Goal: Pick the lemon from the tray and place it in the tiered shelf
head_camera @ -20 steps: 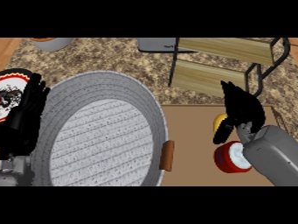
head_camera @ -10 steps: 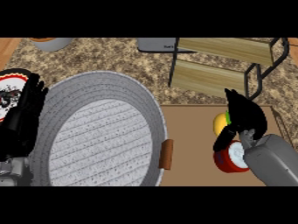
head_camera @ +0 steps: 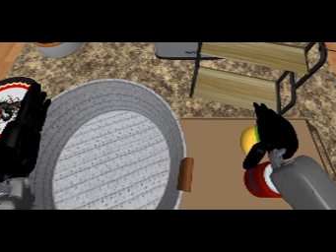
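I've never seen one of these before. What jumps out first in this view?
A big grey pan fills the left and middle of the counter. At right, the black right hand is over a yellow lemon on a brown tray, with a red object just below. A wooden tiered shelf stands behind the tray.

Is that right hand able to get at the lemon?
Probably yes: the right hand already hangs right over the lemon on the tray, with nothing between them.
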Robot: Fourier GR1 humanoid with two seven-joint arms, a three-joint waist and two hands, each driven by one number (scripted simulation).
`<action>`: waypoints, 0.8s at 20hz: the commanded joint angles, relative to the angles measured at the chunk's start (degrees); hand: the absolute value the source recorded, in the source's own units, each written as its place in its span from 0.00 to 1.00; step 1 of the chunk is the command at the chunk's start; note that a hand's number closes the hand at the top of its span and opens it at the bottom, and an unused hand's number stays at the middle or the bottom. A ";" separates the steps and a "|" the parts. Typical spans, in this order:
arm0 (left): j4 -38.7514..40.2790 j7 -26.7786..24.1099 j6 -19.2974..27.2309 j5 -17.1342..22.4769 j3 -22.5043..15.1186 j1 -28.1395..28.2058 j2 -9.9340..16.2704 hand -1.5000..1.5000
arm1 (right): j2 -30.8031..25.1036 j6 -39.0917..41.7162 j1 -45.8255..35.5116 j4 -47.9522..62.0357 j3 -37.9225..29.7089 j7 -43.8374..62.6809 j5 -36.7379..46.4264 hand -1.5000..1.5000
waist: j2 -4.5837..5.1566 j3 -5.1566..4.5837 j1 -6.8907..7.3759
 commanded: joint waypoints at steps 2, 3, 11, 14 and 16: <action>-2.30 0.52 1.70 -2.11 -2.47 1.69 -3.63 0.50 | 3.54 1.56 -2.33 3.62 -2.84 -1.15 1.85 0.00 | 0.17 -0.38 0.05; 3.36 -1.57 -1.63 1.90 1.80 -2.06 -1.17 0.50 | 1.17 1.04 -2.27 7.78 -4.56 -5.66 1.35 0.00 | 0.27 -0.38 -0.05; 2.51 -0.14 0.60 -1.20 -1.04 -2.13 -3.62 0.50 | 5.94 1.68 -0.48 9.31 -1.93 -7.25 6.89 1.00 | 0.23 -0.38 -0.10; 5.74 -4.20 -0.60 -0.23 -0.19 -1.88 -3.41 0.50 | 6.68 -1.11 -2.91 14.30 -0.76 -10.42 10.69 1.00 | 0.36 -0.38 0.10; 1.28 -1.91 -0.91 0.16 0.31 0.38 -2.17 0.50 | 7.06 -1.75 1.14 7.96 1.11 -6.97 13.92 1.00 | 0.16 -0.39 -0.10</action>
